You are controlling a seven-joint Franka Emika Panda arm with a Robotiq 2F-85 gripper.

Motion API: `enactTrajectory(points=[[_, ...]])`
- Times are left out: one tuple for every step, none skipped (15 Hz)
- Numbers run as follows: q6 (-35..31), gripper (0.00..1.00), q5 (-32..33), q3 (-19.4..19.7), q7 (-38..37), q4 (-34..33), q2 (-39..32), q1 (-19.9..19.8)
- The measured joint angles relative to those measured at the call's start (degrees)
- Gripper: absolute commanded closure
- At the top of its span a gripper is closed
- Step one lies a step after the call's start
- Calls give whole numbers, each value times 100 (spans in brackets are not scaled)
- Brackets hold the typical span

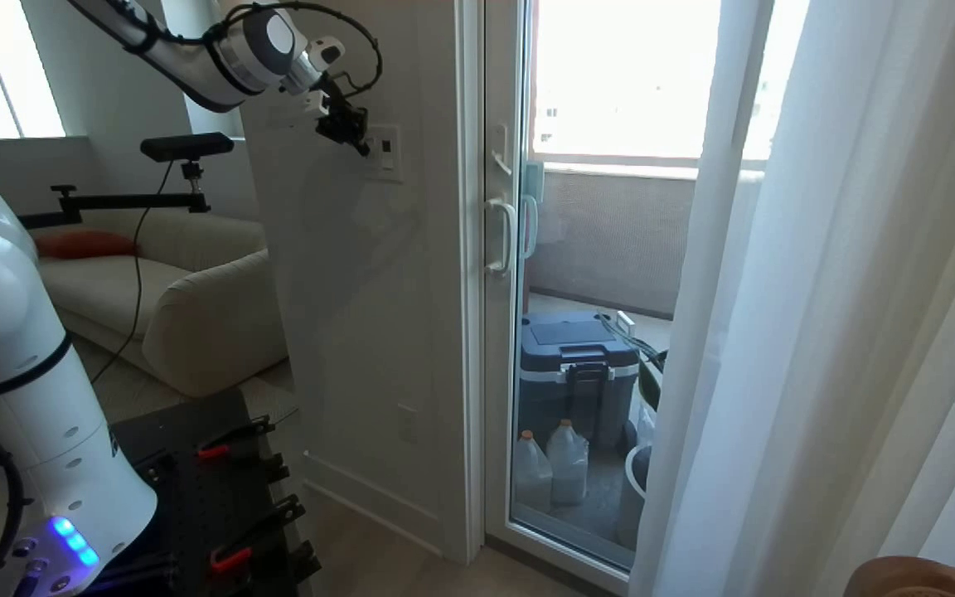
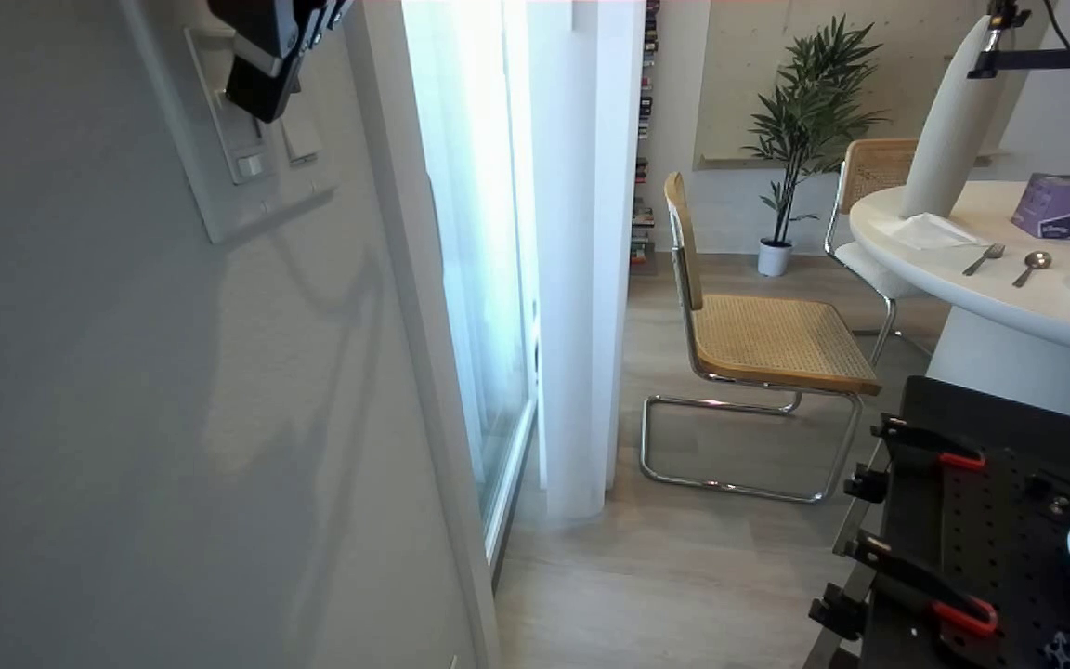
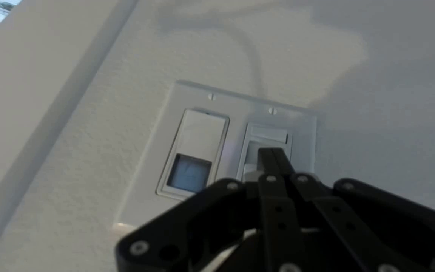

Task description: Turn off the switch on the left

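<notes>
A white wall plate with two switches side by side shows in both exterior views and in the wrist view, which appears upside down. The left switch has a small rocker at its bottom end; it is on the right in the wrist view. The right switch has a dark window. My gripper is shut and empty, fingertips together. The tips, also visible in both exterior views, are over the left switch and hide part of it. I cannot tell whether they touch it.
A white door frame and glass door with a handle stand beside the plate. A black table with red-handled clamps is below the arm. A camera on a bracket stands near the arm. A curtain hangs past the door.
</notes>
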State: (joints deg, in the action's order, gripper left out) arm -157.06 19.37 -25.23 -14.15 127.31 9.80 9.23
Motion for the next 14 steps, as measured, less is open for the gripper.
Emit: enactTrajectory(points=[[0,100,10,0,-3,0,0,0],[0,100,15,-1,-3,0,-1,0],[0,100,17,-1,-3,0,-1,0],[0,100,17,-1,-4,0,-1,0],[0,100,18,-1,-4,0,-2,0],[0,100,18,-1,-4,0,-2,0],[0,100,19,-1,-5,-1,-3,0],[0,100,19,-1,-5,0,-6,0],[3,100,20,-1,-5,0,-17,0],[7,100,20,-2,-6,0,-32,0],[10,100,20,-4,-6,0,-47,0],[15,100,20,-5,-6,0,-64,0],[20,100,20,-5,-6,0,-78,0],[22,100,20,-6,-7,0,-90,1]])
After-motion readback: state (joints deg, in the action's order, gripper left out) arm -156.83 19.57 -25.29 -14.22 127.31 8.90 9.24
